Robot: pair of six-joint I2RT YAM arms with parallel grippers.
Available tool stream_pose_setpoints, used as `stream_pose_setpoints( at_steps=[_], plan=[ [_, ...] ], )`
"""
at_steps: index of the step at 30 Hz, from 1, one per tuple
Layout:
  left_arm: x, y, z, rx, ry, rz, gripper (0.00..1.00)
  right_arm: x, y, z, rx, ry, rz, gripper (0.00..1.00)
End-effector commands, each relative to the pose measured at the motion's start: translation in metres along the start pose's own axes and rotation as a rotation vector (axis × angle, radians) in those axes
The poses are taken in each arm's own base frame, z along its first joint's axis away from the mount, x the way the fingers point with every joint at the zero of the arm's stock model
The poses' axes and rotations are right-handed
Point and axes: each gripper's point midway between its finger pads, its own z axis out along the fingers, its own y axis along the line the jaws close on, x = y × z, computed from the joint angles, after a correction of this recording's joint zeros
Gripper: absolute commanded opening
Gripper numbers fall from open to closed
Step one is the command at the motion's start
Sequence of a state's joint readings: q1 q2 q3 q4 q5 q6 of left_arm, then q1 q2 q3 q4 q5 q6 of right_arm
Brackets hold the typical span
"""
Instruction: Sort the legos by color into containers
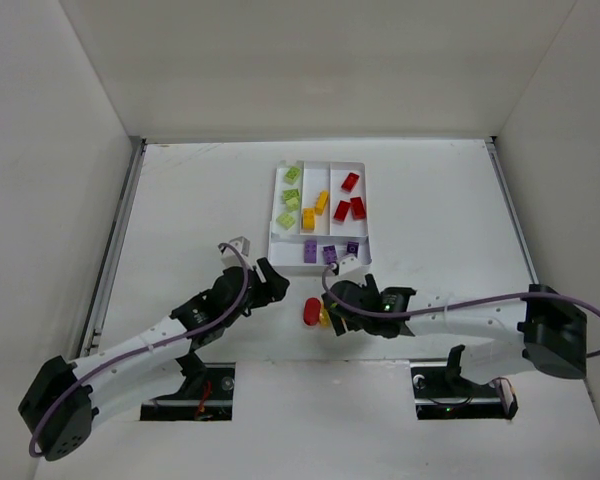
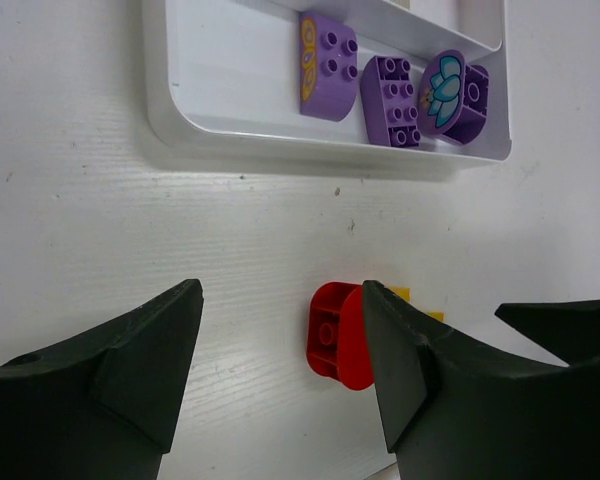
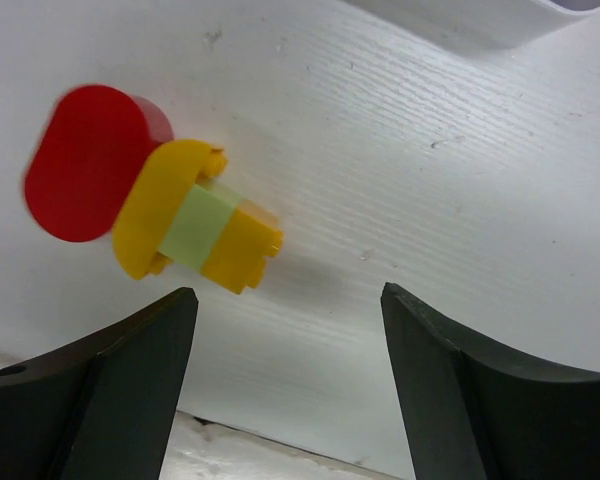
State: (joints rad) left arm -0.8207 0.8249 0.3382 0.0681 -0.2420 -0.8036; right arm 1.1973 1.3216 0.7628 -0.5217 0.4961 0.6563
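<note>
The white tray (image 1: 368, 215) holds green bricks (image 1: 290, 200) in the left section, yellow-orange ones (image 1: 314, 211) in the middle, red ones (image 1: 349, 198) on the right and purple ones (image 1: 329, 252) in the crosswise near section (image 2: 230, 125). A red brick (image 1: 311, 312) and a yellow-orange brick (image 1: 323, 318) lie side by side on the table in front of the tray. My left gripper (image 1: 273, 284) is open, left of the red brick (image 2: 338, 335). My right gripper (image 1: 334, 300) is open, just right of the yellow-orange brick (image 3: 195, 222), which touches the red one (image 3: 85, 160).
White walls enclose the table on three sides. Metal rails (image 1: 115, 240) run along the table's left and right edges. Two dark openings (image 1: 195, 388) sit at the near edge by the arm bases.
</note>
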Motion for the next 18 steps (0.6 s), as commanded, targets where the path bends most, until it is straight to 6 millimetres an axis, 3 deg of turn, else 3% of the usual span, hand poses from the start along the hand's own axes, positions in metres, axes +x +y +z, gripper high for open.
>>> stream_pose_setpoints(
  at_steps=[1,12,18],
  plan=[
    [-0.017,-0.02,-0.002,0.082,-0.031,-0.012,0.62,0.006,0.001,0.006,0.009,0.06,-0.158,0.8],
    [-0.016,-0.013,0.0,0.089,-0.012,-0.027,0.62,-0.02,0.044,0.036,-0.131,-0.031,-0.282,0.78],
    [-0.02,-0.004,0.001,0.073,-0.018,-0.042,0.62,-0.019,0.064,0.041,-0.252,-0.041,-0.266,0.66]
  ],
)
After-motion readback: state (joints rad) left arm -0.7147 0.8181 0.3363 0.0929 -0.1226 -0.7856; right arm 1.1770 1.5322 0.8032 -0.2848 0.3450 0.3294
